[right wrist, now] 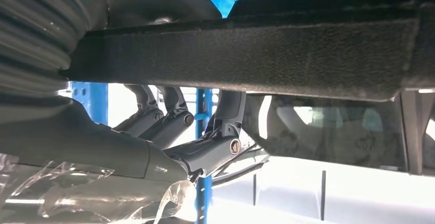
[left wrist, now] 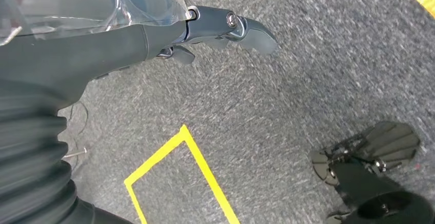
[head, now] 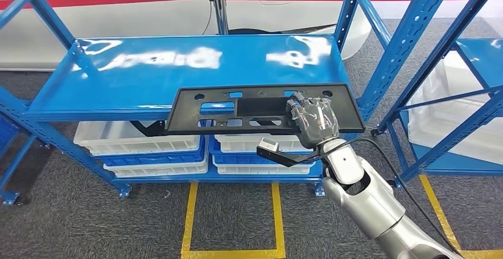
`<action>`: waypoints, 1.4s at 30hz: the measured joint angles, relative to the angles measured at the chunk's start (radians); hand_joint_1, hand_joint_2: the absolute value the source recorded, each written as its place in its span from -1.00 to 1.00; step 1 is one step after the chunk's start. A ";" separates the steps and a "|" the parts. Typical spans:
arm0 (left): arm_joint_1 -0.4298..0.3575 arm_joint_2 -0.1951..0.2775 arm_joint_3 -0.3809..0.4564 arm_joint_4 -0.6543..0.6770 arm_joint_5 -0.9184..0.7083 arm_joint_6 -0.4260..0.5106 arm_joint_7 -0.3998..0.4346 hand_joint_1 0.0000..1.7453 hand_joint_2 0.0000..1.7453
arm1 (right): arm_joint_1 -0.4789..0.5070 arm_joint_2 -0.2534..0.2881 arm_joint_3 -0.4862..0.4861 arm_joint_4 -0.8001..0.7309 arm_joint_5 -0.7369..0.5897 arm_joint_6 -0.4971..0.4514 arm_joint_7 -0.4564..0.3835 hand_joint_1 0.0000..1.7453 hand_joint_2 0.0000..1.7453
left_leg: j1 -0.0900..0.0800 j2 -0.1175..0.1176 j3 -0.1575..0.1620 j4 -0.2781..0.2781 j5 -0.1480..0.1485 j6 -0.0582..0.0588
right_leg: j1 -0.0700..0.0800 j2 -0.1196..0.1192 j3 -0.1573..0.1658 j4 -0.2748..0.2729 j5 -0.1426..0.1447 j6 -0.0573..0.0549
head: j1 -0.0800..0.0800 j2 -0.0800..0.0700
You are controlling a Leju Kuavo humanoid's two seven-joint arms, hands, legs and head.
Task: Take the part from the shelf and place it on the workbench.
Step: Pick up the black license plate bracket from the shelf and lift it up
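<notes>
Part (head: 237, 108) clamped in my right hand (head: 312, 120) at shelf (head: 118, 84) edge; left hand (left wrist: 154, 39) empty, fingers apart. Next: lift clear, carry to workbench.

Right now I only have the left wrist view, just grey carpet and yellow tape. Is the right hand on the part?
Observer: Yes. In the head view the right hand grips the long flat black plastic panel near its right end.
Operator: Is the panel lying flat on the shelf?
Observer: It overhangs the front edge of the glossy blue metal shelf. I cannot tell whether it rests there or is lifted.
Operator: How is the grip?
Observer: In the right wrist view the fingers curl under the panel's edge.
</notes>
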 joint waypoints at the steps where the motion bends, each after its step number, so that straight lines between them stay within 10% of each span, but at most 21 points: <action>1: -0.001 -0.001 0.000 0.000 -0.002 0.001 0.000 -1.00 1.00 | -0.001 0.000 -0.001 -0.002 0.001 0.000 0.001 1.00 1.00 | -0.001 0.000 -0.004 0.000 0.006 -0.005 | 0.003 -0.001 0.009 -0.020 0.003 -0.001 | 0.000 0.000; 4: 0.001 0.000 0.000 0.000 -0.009 0.005 0.002 -1.00 1.00 | -0.001 0.000 -0.002 -0.005 0.005 0.000 0.002 1.00 1.00 | 0.000 0.001 -0.022 0.016 -0.003 -0.021 | -0.004 -0.004 -0.006 -0.033 0.023 -0.009 | -0.001 0.000; 8: 0.000 -0.001 0.000 0.000 -0.012 0.006 0.005 -1.00 1.00 | 0.000 0.000 -0.002 -0.009 0.006 0.001 0.002 1.00 1.00 | 0.010 0.001 -0.113 0.268 -0.168 -0.040 | -0.007 -0.006 -0.043 -0.034 0.056 -0.023 | -0.001 0.000; 10: 0.000 -0.001 0.000 0.000 -0.013 0.006 0.005 -1.00 1.00 | 0.003 0.000 -0.002 -0.009 0.006 0.001 0.002 1.00 1.00 | 0.013 0.001 -0.116 0.332 -0.179 -0.046 | -0.006 -0.006 -0.063 -0.032 0.070 -0.022 | -0.001 0.000; 15: -0.008 -0.001 0.000 0.000 -0.015 0.005 0.005 -1.00 1.00 | 0.002 0.000 -0.004 -0.013 0.007 0.000 0.003 1.00 1.00 | 0.007 0.001 0.094 0.020 -0.087 -0.027 | -0.003 -0.006 -0.093 -0.029 0.101 -0.006 | 0.000 0.000; 18: -0.012 -0.001 0.001 0.000 -0.016 0.005 0.005 -1.00 1.00 | 0.001 -0.001 -0.005 -0.017 0.008 0.000 0.003 1.00 1.00 | 0.005 0.001 0.100 -0.018 -0.080 -0.013 | -0.003 -0.006 -0.108 -0.026 0.116 0.009 | -0.001 0.000; 20: -0.012 -0.002 0.001 0.000 -0.016 0.005 0.006 -1.00 1.00 | 0.002 -0.003 -0.005 -0.018 0.008 0.000 0.003 1.00 1.00 | 0.011 0.003 0.084 -0.020 -0.063 0.003 | -0.004 -0.004 -0.132 0.017 0.072 0.022 | 0.000 0.000; 23: -0.013 -0.002 0.001 0.000 -0.017 0.005 0.006 -1.00 1.00 | 0.004 -0.007 -0.006 -0.018 0.007 0.000 0.004 1.00 1.00 | 0.013 0.005 0.053 -0.020 -0.035 0.016 | -0.013 -0.003 -0.199 0.219 -0.071 0.041 | 0.000 0.000; 25: -0.012 -0.002 0.001 0.000 -0.020 0.005 0.006 -1.00 1.00 | 0.008 -0.010 -0.006 -0.018 0.006 0.000 0.005 1.00 1.00 | 0.015 0.005 0.030 -0.019 -0.017 0.012 | -0.020 -0.003 -0.211 0.308 -0.094 0.049 | 0.000 0.000; 31: -0.014 -0.002 0.001 0.000 -0.027 0.005 0.011 -1.00 1.00 | 0.004 -0.010 -0.007 -0.020 0.000 0.001 0.004 1.00 1.00 | 0.024 0.005 -0.017 -0.017 0.034 -0.025 | -0.027 0.001 0.017 -0.008 -0.003 0.051 | 0.000 0.000; 34: -0.011 -0.002 0.001 0.000 -0.028 0.005 0.012 -1.00 1.00 | 0.002 -0.010 -0.009 -0.020 -0.003 0.002 0.003 1.00 1.00 | 0.027 0.005 -0.033 -0.018 0.046 -0.044 | -0.026 0.001 0.006 -0.030 0.012 0.026 | 0.000 0.000; 39: -0.011 -0.003 0.001 0.000 -0.029 0.006 0.015 -1.00 1.00 | 0.002 -0.008 -0.009 -0.020 -0.017 0.003 0.000 1.00 1.00 | 0.030 0.004 -0.130 0.287 -0.166 -0.056 | -0.021 -0.004 -0.053 -0.032 0.066 -0.007 | -0.001 0.000; 42: -0.012 -0.003 0.001 0.000 -0.028 0.006 0.015 -1.00 1.00 | 0.003 -0.008 -0.009 -0.020 -0.023 0.003 -0.002 1.00 1.00 | 0.029 0.004 -0.077 0.291 -0.133 -0.054 | -0.018 -0.004 -0.089 -0.031 0.096 -0.004 | -0.001 0.000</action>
